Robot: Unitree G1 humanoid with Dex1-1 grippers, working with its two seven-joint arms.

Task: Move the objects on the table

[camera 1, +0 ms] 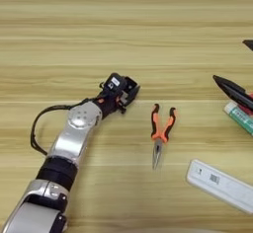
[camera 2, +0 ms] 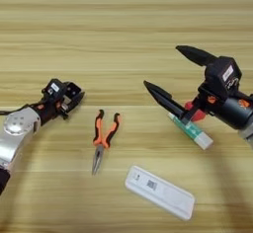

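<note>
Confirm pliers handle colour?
Orange with black on the pliers handles, metal grey nose. The left eye view shows it best, mid-table.

A workshop-style bench: a light wooden table [camera 2: 123, 24] holding orange-handled needle-nose pliers [camera 2: 103, 137] and a white barcode-labelled bar [camera 2: 159, 192].

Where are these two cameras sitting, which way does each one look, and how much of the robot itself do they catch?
Left eye view: on the robot's head, looking down at the wooden table; it shows the left forearm with the left gripper, and only the fingertips of the right gripper.
Right eye view: same head, same downward look, reaching further right; it shows the open right gripper over a green-and-white tube, and part of the left arm.
Shared: the pliers and the white bar.
</note>
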